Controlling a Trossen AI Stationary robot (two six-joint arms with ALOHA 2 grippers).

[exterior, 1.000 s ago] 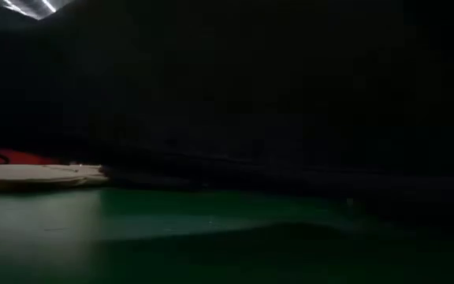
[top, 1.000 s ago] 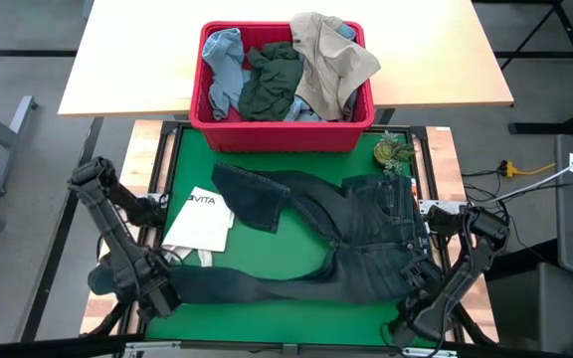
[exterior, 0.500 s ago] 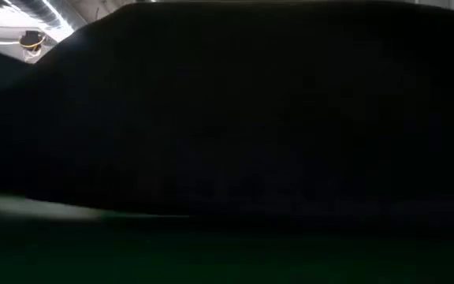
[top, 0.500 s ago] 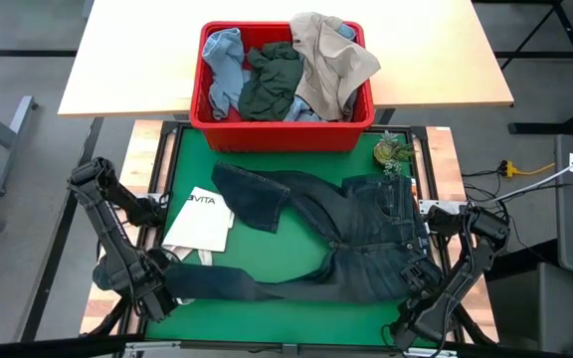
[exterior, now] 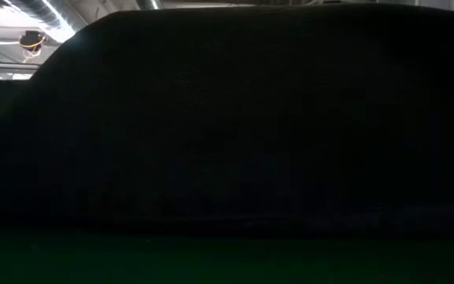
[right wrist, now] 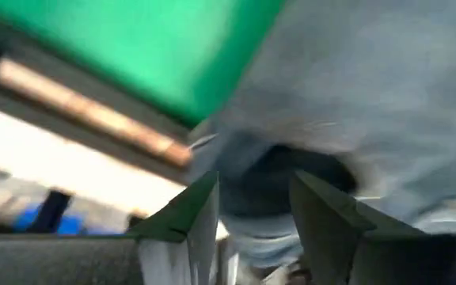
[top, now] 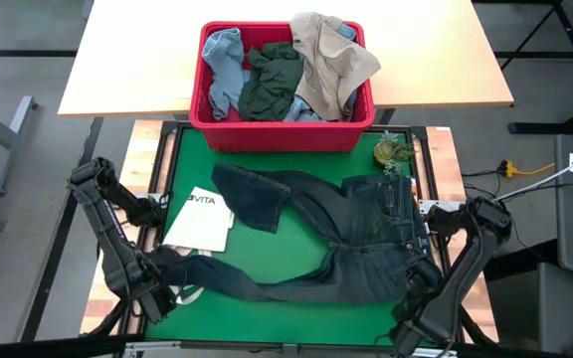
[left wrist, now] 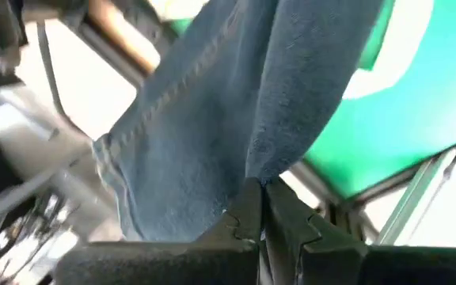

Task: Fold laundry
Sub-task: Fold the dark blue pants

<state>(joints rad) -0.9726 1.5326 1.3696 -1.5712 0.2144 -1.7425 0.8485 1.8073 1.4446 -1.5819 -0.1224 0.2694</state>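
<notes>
Dark navy jeans (top: 356,239) lie spread on the green mat (top: 296,313), waist toward the right edge, one leg folded back at the far left. The other leg (top: 237,283) runs along the near side to my left gripper (top: 159,286), which is shut on its end. My right gripper (top: 418,290) hovers open over the jeans' near right corner; in the right wrist view (right wrist: 256,214) its fingers stand apart above blurred denim. In the low view the dark jeans (exterior: 235,118) fill nearly the whole picture. My left gripper pinches a bunched fold of the leg (left wrist: 274,162) between its two fingers, close to the hem (left wrist: 109,162). The fingers come steeply from above. The leg's end is raised off the mat and the hem hangs beside the fingers; the rest of the jeans lies on the mat.
A red basket (top: 351,134) at the mat's far edge holds light blue, dark green and beige garments. A white tote bag (top: 202,221) lies at the mat's left, its handle near the lifted leg. A small green object (top: 394,151) sits at the far right corner.
My left gripper has turned and drawn the leg's end up off the mat; the leg, which lay flat and wide along the near edge, now runs narrow and slanting up to the gripper. My right gripper has risen a little above the jeans' near right corner.
</notes>
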